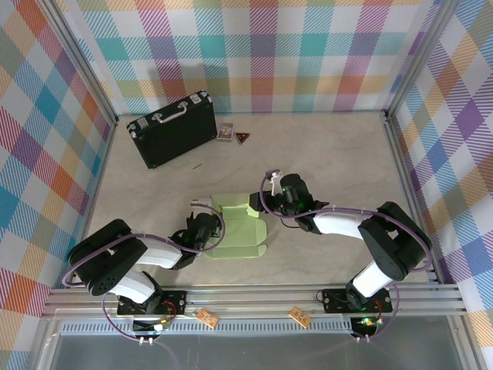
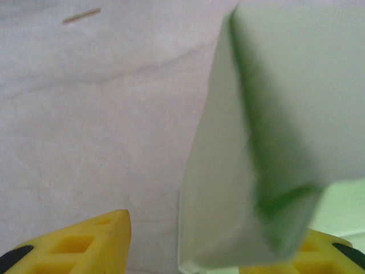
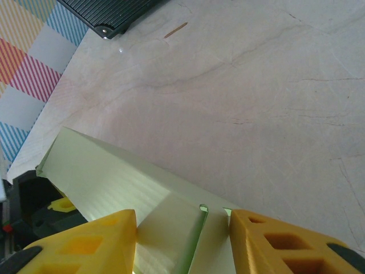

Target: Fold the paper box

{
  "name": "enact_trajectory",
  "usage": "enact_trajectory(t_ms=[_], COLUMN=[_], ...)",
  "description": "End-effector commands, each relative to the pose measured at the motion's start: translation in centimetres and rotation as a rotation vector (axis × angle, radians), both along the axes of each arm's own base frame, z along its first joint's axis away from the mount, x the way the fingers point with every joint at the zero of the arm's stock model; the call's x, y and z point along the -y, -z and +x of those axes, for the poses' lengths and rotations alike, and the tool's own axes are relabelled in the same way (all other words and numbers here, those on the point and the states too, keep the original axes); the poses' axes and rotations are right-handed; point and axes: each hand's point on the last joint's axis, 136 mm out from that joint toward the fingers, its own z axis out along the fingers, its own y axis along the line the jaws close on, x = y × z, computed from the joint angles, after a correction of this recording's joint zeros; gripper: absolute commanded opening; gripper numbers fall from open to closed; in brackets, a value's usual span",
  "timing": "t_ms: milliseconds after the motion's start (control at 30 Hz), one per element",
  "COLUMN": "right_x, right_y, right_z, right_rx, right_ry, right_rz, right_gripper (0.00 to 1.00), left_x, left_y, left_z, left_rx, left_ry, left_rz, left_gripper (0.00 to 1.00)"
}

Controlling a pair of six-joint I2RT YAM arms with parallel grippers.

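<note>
The pale green paper box (image 1: 240,233) lies partly folded in the middle of the table, with raised walls along its far and left sides. My left gripper (image 1: 205,225) is at its left edge. In the left wrist view a raised flap of the paper box (image 2: 285,85) stands between the yellow fingers (image 2: 102,242) of the left gripper (image 2: 219,231), open, with bare table showing between the left finger and the card. My right gripper (image 1: 266,202) is at the far right corner. There the right gripper (image 3: 182,220) is shut on a folded end flap of the paper box (image 3: 114,177), with both fingers against the card.
A black briefcase (image 1: 171,127) lies at the far left, its corner also in the right wrist view (image 3: 108,11). Two small cards (image 1: 225,132) sit to its right. A thin stick (image 3: 175,30) lies on the table beyond the box. Plaid walls and metal rails (image 1: 246,297) ring the table.
</note>
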Motion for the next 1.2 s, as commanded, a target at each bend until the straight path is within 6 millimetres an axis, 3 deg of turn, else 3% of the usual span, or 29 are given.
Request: enact_trajectory(t_ms=[0,400,667,833,967,1167], right_x=[0.8,0.9,0.9,0.9,0.9,0.7], right_y=[2.7,2.7,2.7,2.7,2.8,2.8], right_z=[-1.1,-1.1,-1.1,-1.0,-1.1,-1.0], right_rx=[-0.057,-0.055,-0.053,-0.052,-0.056,-0.061], right_ry=[-0.008,-0.005,-0.008,-0.007,-0.008,-0.013], right_rz=[-0.067,-0.077,-0.078,-0.079,-0.08,-0.075], right_gripper=[0.46,0.46,0.47,0.46,0.47,0.46], left_x=[0.1,-0.1,-2.5,-2.7,-2.4,-1.6], left_y=[-2.0,-1.5,-1.9,-1.8,-2.5,-3.0], left_z=[0.7,-0.3,-0.9,-0.4,0.1,0.7], left_rx=[0.084,0.052,0.038,0.051,0.09,0.125], left_ry=[0.005,0.032,-0.099,-0.12,-0.116,-0.082], left_rz=[-0.02,-0.031,-0.059,-0.043,-0.038,-0.038], left_gripper=[0.52,0.54,0.55,0.47,0.33,0.24])
